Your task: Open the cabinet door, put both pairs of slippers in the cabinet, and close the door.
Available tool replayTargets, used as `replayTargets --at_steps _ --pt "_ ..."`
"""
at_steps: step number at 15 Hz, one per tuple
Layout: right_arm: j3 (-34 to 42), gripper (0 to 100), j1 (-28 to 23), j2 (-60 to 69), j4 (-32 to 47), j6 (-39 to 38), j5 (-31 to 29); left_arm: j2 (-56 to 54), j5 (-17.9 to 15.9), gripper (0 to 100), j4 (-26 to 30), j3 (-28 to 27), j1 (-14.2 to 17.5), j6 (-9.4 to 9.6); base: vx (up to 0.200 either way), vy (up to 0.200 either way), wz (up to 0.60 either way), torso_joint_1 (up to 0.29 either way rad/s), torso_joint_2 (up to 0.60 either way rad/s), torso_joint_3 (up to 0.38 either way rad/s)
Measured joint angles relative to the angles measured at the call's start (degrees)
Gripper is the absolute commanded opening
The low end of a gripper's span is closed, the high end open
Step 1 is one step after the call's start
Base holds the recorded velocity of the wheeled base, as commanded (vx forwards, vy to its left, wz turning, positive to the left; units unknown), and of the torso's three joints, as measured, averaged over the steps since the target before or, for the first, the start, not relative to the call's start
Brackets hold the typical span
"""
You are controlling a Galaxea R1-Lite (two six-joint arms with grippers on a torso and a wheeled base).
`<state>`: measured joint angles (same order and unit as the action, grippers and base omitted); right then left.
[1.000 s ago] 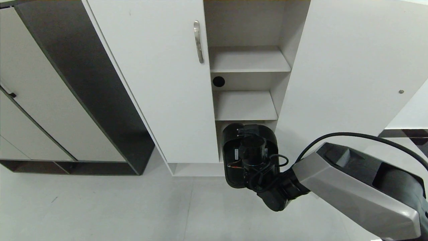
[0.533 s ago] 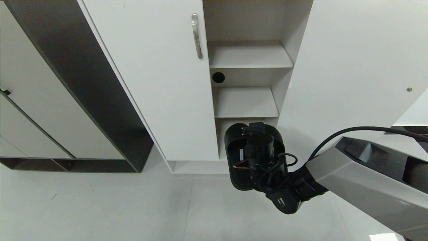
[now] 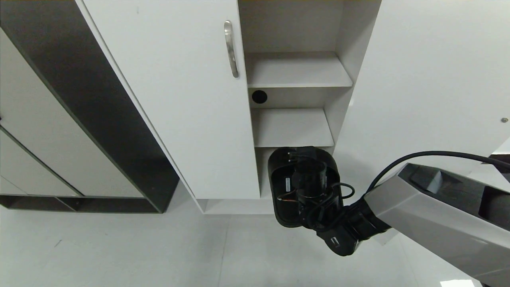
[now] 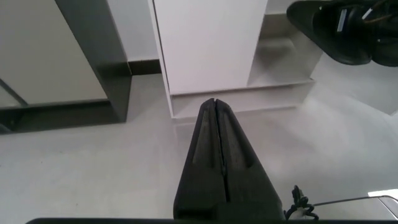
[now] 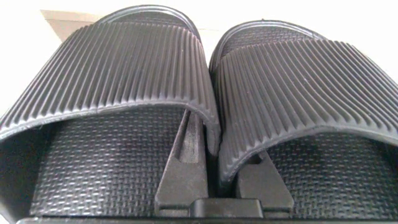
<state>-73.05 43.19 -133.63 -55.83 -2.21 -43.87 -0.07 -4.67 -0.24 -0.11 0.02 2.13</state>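
right gripper (image 5: 221, 174) clamps slippers (image 5: 124, 81) | shut door (image 3: 179, 99) beside, apparently not touching

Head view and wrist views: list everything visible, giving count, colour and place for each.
slippers: one pair, black, at the cabinet's lowest opening
cabinet: one, white, straight ahead
closed door: one, white, left half
handle: one, silver, on closed door
open door: one, white, swung right
shelves: two, white, inside open half
hole: one, black, between shelves
dark panel: one, dark grey, left of cabinet
floor: light grey
right tool: black, shut on slippers
left tool: black, shut, above floor
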Motion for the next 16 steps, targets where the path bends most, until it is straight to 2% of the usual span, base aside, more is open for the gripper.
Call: replayTargets --at_steps 10,16 --pt "0.37 0 -0.02 -0.16 -1.45 -0.09 0.00 0.00 0.00 0 0.00 0.04 0.02 -0.02 0.200 0.000 0.00 0.003 0.00 0.000" --pt "-0.13 0 -0.26 -1.84 -2.66 -0.52 0.39 0.00 0.00 0 0.02 0.01 0.05 -0.35 0.000 0.000 0.00 0.000 0.00 0.000"
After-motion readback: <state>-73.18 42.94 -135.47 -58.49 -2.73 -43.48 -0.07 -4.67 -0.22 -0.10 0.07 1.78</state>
